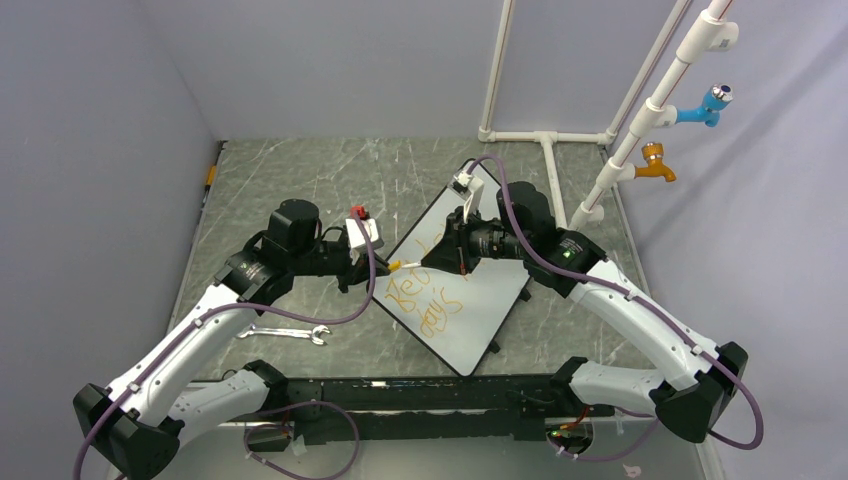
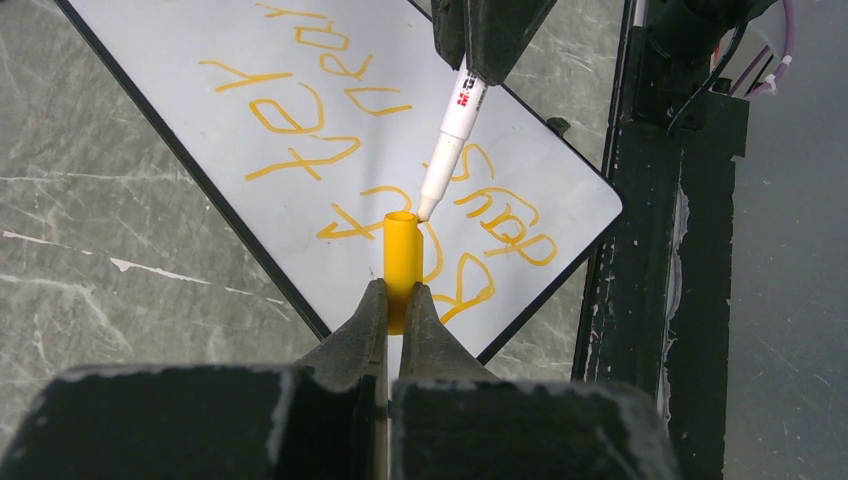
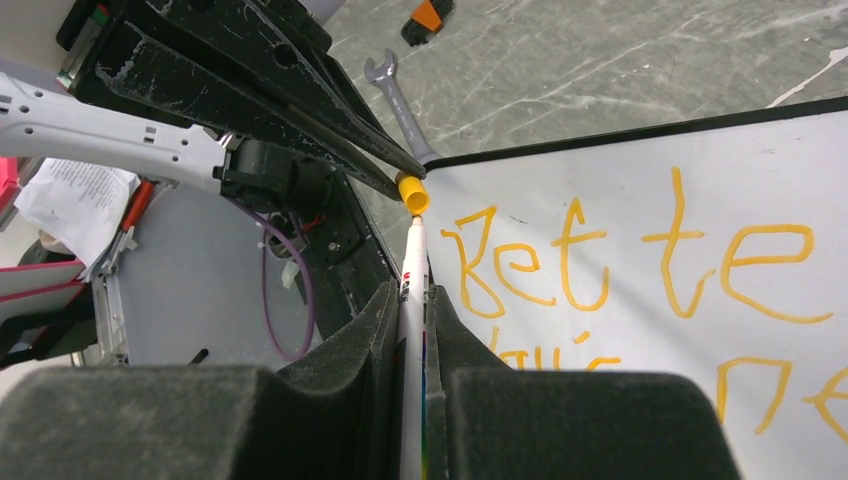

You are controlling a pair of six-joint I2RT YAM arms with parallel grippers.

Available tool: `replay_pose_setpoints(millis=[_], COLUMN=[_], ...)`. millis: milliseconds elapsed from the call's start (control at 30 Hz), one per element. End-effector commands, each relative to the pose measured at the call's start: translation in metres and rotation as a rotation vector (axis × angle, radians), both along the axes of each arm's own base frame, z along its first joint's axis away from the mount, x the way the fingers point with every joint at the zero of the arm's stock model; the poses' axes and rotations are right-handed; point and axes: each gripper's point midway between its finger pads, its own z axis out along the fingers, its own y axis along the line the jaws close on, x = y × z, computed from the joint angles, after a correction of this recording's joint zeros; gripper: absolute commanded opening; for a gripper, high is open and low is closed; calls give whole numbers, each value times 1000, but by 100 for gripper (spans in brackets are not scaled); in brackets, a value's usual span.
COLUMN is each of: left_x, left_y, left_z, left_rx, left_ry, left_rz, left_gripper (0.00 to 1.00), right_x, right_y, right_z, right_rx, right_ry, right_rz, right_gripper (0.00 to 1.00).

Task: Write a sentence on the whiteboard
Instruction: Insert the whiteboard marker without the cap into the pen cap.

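Observation:
The whiteboard [image 1: 485, 305] lies tilted on the table between my arms. The sentence [image 1: 428, 297] is orange handwriting on it, and "Bette" [image 3: 580, 265] reads clearly in the right wrist view, with more letters below. My right gripper [image 3: 410, 300] is shut on a white marker [image 3: 412, 265], seen also as the white marker [image 2: 452, 130] from the left. My left gripper [image 2: 400, 292] is shut on a yellow cap [image 2: 400, 250], open end forward. The marker's tip touches the mouth of the yellow cap [image 3: 412, 192], high above the board's left edge.
A metal wrench [image 1: 290, 332] lies on the marble table left of the board, by the left arm. A small orange and black thing [image 3: 425, 15] lies farther off. White pipes [image 1: 545, 140] with a blue tap [image 1: 705, 105] and an orange tap [image 1: 655, 165] stand at the back right.

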Motion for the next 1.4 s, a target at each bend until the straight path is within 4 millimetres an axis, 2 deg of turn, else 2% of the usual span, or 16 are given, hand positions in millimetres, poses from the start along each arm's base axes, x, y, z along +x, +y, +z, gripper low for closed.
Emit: replay_pose_setpoints(millis=[0,600,1367], left_x=[2,2,1], left_y=[-2,-3,-3], left_z=[23,21,23], left_rx=[-44,-42,-48], left_ry=[-53,-46,-49], left_rz=[-6,-7,-11], left_gripper=[0,0,0], right_x=[3,5,5], right_y=[0,5,14], right_z=[25,42,20], right_rx=[47,83,67], right_ry=[-65,-85,-35], right_rz=[-16,-7,29], right_gripper=[0,0,0])
